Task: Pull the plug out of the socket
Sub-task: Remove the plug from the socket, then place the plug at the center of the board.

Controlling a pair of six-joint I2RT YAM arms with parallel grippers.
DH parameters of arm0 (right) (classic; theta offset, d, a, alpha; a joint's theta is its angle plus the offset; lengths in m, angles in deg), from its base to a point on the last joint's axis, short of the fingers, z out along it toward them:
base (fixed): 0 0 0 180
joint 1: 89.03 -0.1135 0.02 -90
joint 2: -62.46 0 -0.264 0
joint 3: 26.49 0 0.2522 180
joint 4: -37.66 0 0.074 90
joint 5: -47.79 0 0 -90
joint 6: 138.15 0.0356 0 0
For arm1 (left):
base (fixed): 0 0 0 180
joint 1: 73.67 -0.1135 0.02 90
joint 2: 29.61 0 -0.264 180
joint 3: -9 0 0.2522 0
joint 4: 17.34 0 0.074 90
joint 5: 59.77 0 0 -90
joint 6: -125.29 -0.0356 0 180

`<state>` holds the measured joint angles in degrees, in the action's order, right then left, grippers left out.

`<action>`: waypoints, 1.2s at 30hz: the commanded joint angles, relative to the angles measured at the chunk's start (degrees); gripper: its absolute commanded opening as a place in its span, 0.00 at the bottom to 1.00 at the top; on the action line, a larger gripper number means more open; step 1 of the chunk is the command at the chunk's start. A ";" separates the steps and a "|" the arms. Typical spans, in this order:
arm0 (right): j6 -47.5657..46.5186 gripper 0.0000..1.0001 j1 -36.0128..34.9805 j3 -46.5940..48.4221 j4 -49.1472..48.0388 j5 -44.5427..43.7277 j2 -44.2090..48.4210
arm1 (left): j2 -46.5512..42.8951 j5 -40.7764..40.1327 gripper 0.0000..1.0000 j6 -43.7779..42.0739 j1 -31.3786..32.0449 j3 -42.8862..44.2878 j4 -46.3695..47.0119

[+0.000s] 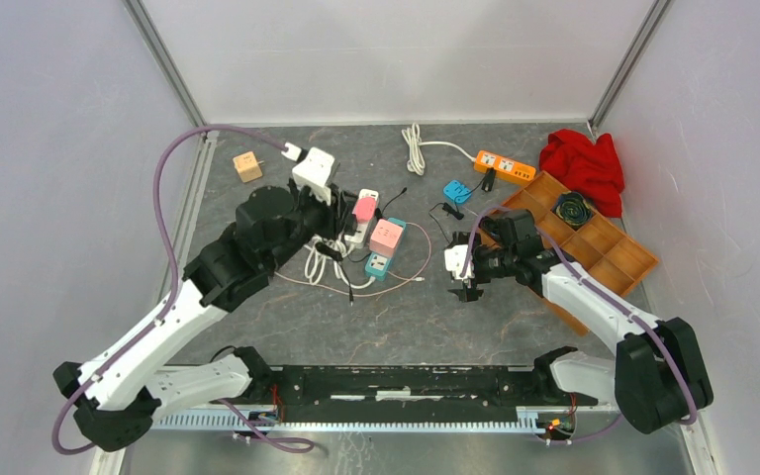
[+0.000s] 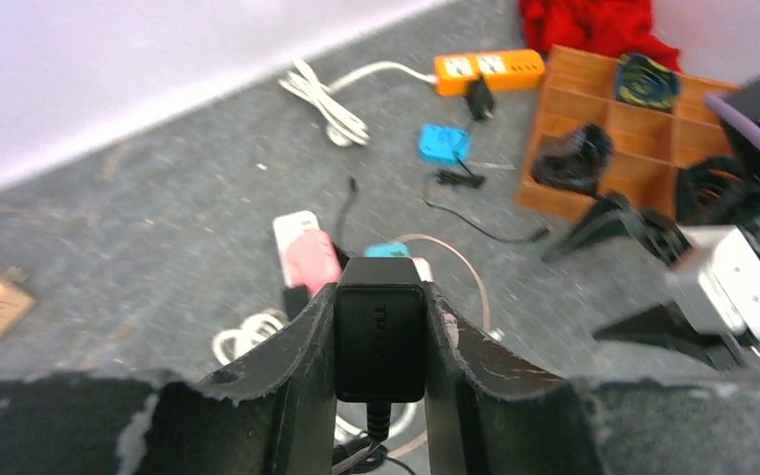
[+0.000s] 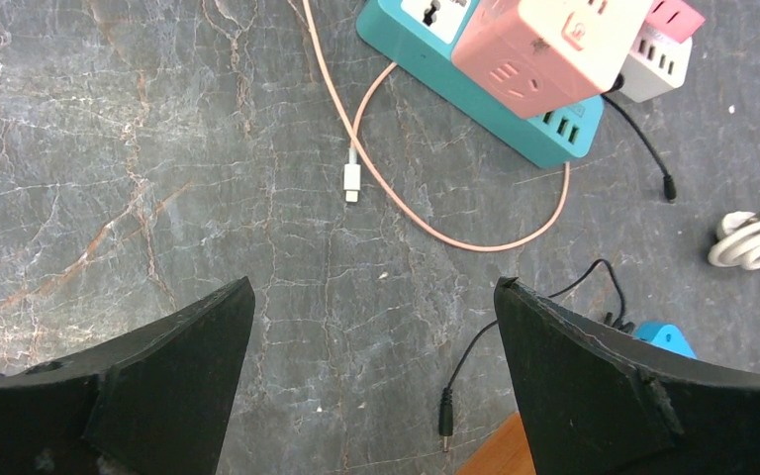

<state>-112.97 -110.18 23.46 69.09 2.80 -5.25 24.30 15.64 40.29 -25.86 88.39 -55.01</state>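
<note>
The work surface was a grey, veined table (image 1: 406,322) enclosed by pale walls. A cluster of power strips (image 1: 374,247) lay left of centre among loose cables.

The left gripper (image 2: 379,297) was closed narrowly on the black plug (image 2: 379,341). One finger lay flat against each side face, and the plug's cable trailed out between the fingers toward the wrist. The plug was held well above the cluster. Its far end was hidden, but at that height the pins were clear of any socket.

The right gripper (image 3: 374,287) hovered above bare table just beside the teal strip (image 3: 500,121), its jaws spread fully and holding nothing.

By judgement, the step in hand was to carry the freed plug away from the strips. The squeeze belonged on the flat faces, not the cable. The trailing cable needed clearance from neighbouring leads.
</note>
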 commanded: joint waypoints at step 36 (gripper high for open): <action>-6.73 0.98 0.39 4.84 6.47 0.78 -4.96 | 70.96 25.28 0.02 -0.04 -49.66 42.04 12.09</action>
<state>-117.91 -109.92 25.77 74.08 2.74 -9.20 90.39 35.53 37.60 -72.61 123.71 -42.85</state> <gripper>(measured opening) 0.982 0.385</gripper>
